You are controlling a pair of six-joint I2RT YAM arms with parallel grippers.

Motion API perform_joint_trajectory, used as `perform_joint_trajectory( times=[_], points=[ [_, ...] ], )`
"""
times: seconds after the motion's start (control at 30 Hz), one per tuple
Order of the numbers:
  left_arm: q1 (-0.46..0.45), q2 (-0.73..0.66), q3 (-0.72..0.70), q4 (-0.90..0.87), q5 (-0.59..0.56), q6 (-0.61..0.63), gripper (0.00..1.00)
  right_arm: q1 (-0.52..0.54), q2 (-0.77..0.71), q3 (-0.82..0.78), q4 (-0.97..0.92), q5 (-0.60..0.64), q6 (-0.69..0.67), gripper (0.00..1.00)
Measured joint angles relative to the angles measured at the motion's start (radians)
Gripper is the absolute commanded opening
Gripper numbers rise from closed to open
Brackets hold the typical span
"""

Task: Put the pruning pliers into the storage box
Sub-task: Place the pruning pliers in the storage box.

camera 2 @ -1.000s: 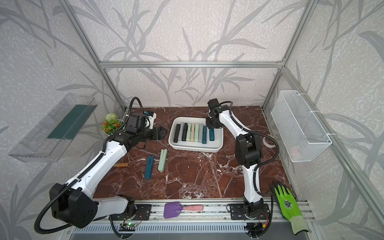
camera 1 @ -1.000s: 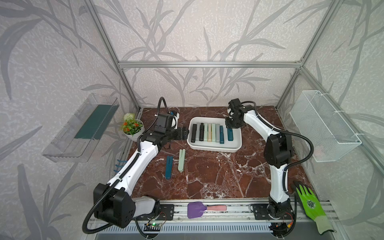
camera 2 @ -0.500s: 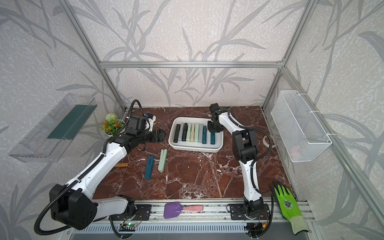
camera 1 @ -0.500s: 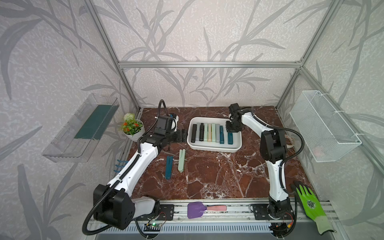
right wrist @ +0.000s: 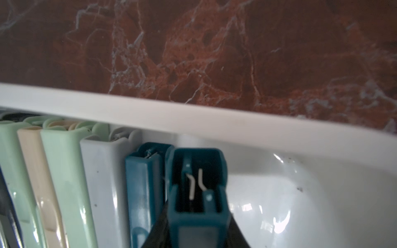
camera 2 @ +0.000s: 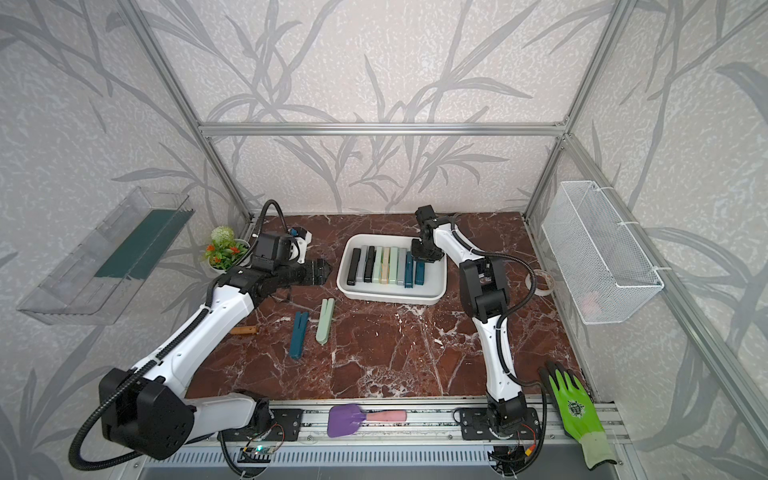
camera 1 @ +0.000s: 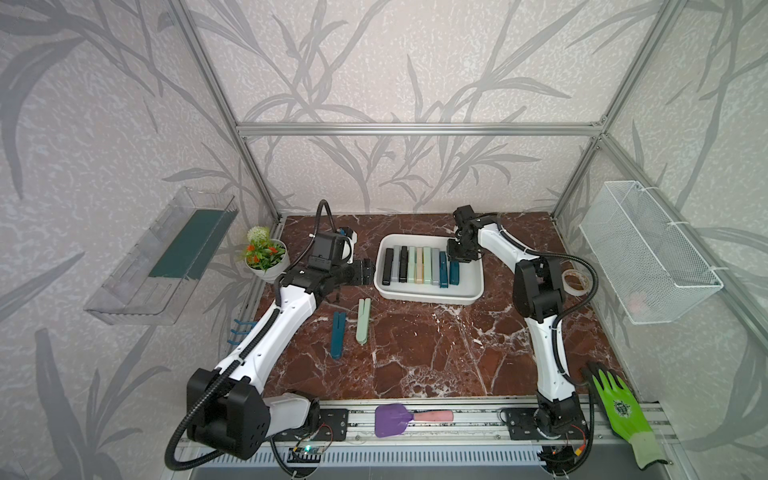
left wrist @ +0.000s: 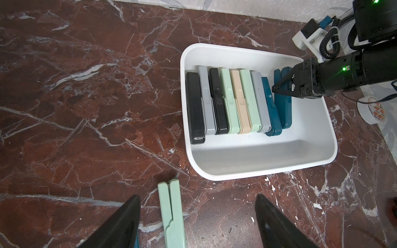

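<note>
The white storage box (camera 1: 428, 299) (camera 2: 390, 299) (left wrist: 247, 175) (right wrist: 193, 116) holds a row of several pruning pliers in black, grey, pale green, beige and teal. My right gripper (camera 1: 455, 259) (camera 2: 419, 259) (left wrist: 274, 88) (right wrist: 197, 232) is inside the box, shut on a dark teal pliers (left wrist: 283, 103) (right wrist: 197, 167) at the row's right end. Left of the box my left gripper (camera 1: 368, 272) (camera 2: 324, 270) (left wrist: 197, 196) hangs open and empty. On the table below it lie a pale green pliers (camera 1: 363, 321) (left wrist: 171, 214) and a dark teal pliers (camera 1: 338, 334).
A flower pot (camera 1: 266, 257) stands behind the left arm. A tape roll (camera 1: 575, 280) lies right of the box. A purple spatula (camera 1: 395, 419) and a green glove (camera 1: 619, 411) lie at the front rail. A wire basket (camera 1: 648, 257) and a clear tray (camera 1: 166, 257) hang on the side walls.
My right gripper has come down and nearer with the dark teal pliers, setting it beside the row in the box. The left arm has hardly moved.
</note>
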Motion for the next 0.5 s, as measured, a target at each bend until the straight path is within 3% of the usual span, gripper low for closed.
perform_joint_trajectory(
  times=[0.27, 0.5],
  points=[
    [0.002, 0.000, 0.000, 0.000, 0.017, 0.000, 0.82, -0.001, 0.029, 0.029, -0.003, -0.009, 0.011, 0.28],
    [0.002, 0.000, -0.001, 0.000, 0.026, 0.002, 0.82, -0.001, 0.051, 0.045, -0.004, -0.013, 0.013, 0.40]
  ],
)
